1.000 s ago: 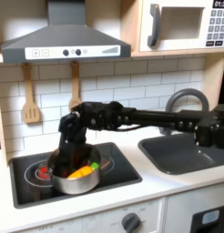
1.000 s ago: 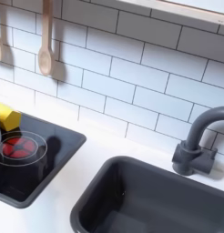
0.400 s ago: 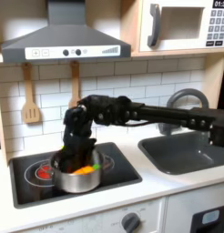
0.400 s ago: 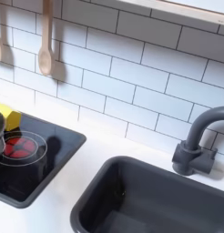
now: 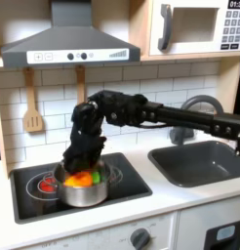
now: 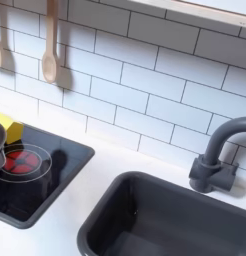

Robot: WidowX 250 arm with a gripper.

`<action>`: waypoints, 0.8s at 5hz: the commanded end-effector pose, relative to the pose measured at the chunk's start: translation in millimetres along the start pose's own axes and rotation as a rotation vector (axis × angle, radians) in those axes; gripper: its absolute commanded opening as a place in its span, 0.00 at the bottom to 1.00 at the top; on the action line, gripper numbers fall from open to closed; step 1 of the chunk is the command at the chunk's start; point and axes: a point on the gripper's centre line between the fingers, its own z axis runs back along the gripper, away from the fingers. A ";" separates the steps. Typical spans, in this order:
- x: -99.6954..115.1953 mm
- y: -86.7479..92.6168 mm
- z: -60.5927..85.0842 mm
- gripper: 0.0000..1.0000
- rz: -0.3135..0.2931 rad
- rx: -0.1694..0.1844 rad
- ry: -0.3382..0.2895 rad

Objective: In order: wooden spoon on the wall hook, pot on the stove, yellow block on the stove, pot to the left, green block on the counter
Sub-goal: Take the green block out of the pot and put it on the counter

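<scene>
Pot (image 5: 84, 186) sits on the stove (image 5: 132, 181) in the first exterior view, orange and green pieces inside. Gripper (image 5: 77, 164) is down at the pot's rim; can't tell if its fingers are spread or pinching. Versus 0.4 s ago, the arm's elbow has swung higher and the wrist tilts more. Wooden spoon (image 6: 49, 42) hangs on the wall. Yellow block (image 6: 7, 128) sits at the second exterior view's left edge, unmoved.
</scene>
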 end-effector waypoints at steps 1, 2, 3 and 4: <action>8.9 -25.9 23.7 0.00 -0.060 -0.068 -0.055; 7.1 -68.0 26.9 0.00 -0.174 -0.119 -0.038; -3.7 -99.7 19.1 0.00 -0.241 -0.155 -0.009; -20.9 -136.5 5.1 0.00 -0.342 -0.182 0.041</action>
